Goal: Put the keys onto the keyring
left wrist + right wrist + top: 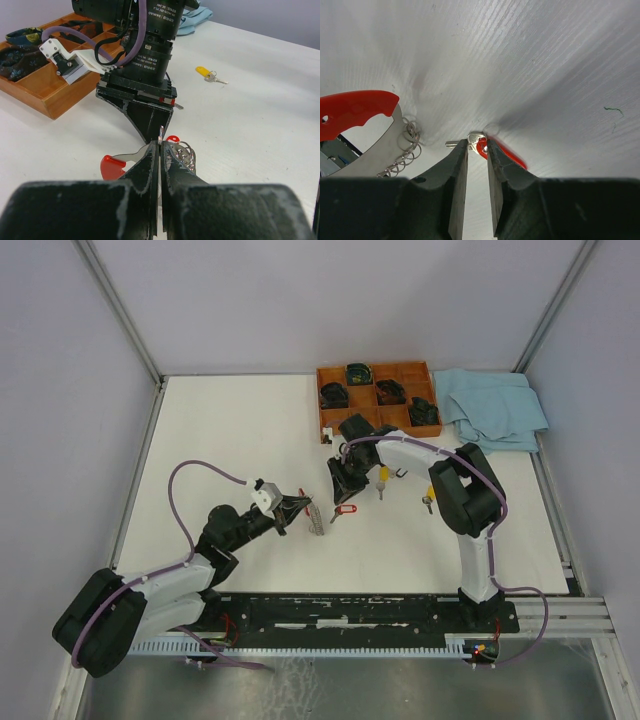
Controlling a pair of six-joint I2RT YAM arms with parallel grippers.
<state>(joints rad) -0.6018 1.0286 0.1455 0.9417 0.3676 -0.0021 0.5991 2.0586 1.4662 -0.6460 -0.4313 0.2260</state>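
Mid-tabletop: my left gripper (pixel 159 146) clamps the keyring (pixel 112 165), and my right gripper (pixel 476 145) is part open around the red-capped key (pixel 481 145) just beside it. Threading step; next, I judge, the key's hole must meet the keyring's wire.

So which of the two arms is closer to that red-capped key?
Right. The right gripper has its fingertips at the red-capped key, one on each side of its head. The left gripper is just beside it, clamped on the keyring.
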